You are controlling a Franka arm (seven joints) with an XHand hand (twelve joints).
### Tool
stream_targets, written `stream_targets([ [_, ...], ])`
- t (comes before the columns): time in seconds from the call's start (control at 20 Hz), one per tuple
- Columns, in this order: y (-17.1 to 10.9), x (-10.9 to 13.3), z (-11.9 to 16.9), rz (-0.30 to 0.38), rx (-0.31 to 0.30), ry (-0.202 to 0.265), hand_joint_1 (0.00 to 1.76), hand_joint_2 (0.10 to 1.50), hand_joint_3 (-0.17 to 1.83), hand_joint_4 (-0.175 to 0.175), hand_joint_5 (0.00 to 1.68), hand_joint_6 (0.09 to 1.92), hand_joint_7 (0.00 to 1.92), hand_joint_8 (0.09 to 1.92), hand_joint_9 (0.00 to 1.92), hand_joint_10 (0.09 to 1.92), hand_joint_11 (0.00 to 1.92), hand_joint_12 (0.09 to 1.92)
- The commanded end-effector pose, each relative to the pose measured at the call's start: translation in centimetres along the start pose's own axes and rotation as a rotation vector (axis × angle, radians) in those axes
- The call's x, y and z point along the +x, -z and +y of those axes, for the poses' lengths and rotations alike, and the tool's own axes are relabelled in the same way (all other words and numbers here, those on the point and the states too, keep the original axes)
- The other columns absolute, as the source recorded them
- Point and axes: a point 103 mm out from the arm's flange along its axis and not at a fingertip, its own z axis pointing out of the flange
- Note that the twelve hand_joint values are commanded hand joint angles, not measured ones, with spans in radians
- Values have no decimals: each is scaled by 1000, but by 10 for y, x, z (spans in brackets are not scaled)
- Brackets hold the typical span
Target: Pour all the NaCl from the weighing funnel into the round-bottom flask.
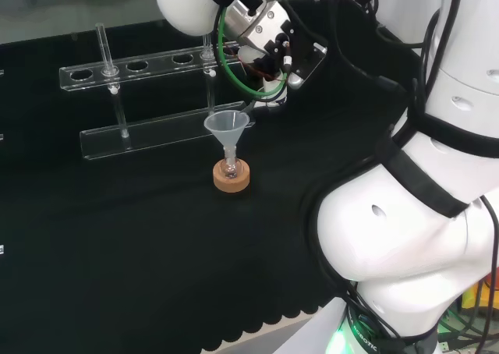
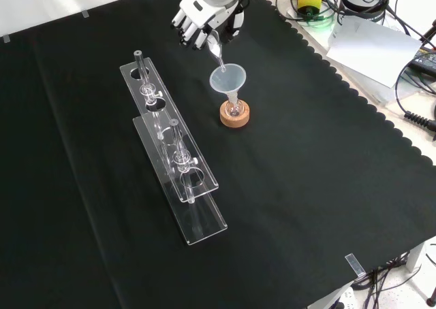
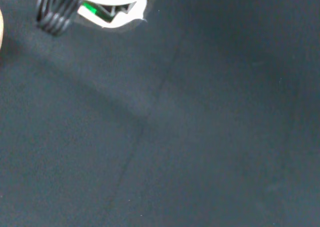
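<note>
- The front view shows the hand (image 2: 204, 16) with fingers curled round a small clear weighing funnel (image 2: 215, 47).
- It tips it over the big funnel (image 2: 228, 79) in the flask (image 2: 234, 107).

We saw a black cloth (image 2: 306, 186) with a scalloped edge covering the bench. Beyond that edge in the front view lay a white tabletop (image 2: 409, 128) with cables (image 2: 415, 115) and a sheet of paper (image 2: 371, 47).
</note>
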Motion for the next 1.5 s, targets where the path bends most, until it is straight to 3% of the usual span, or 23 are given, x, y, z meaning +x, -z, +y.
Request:
stream_targets([
  [0.05,8,2,0,-34,10,6,1095,678,701,175,1165,880,477,629,771,535,407,1297],
  [1.5,9,3,2,-51,68,12,1094,679,700,175,1164,882,471,628,762,532,395,1298],
])
